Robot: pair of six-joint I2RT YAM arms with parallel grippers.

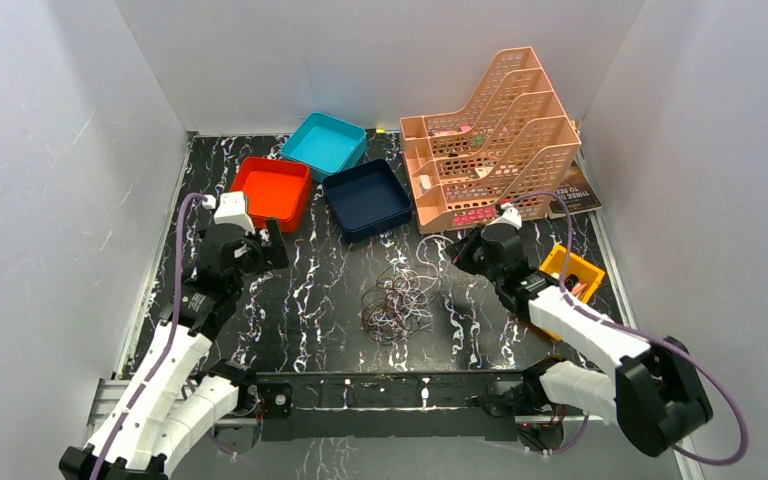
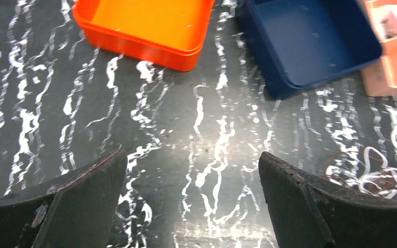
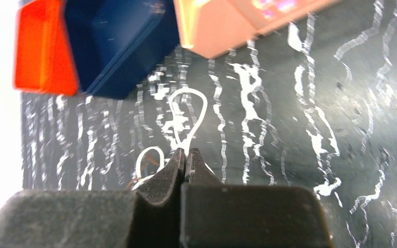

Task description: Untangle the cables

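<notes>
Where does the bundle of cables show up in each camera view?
Top external: cables in the middle of the picture.
Left wrist: low at the right edge.
Right wrist: a white loop pinched in the right gripper.
Shared landmark: the dark blue tray, in all three.

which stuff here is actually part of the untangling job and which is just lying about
Part of the job:
cables, bunched mid-table
right tool, shut on a whitish strand
left tool, open, holding nothing

Just lying about:
orange tray
teal tray
navy tray
peach file rack
yellow bin
booklet
</notes>
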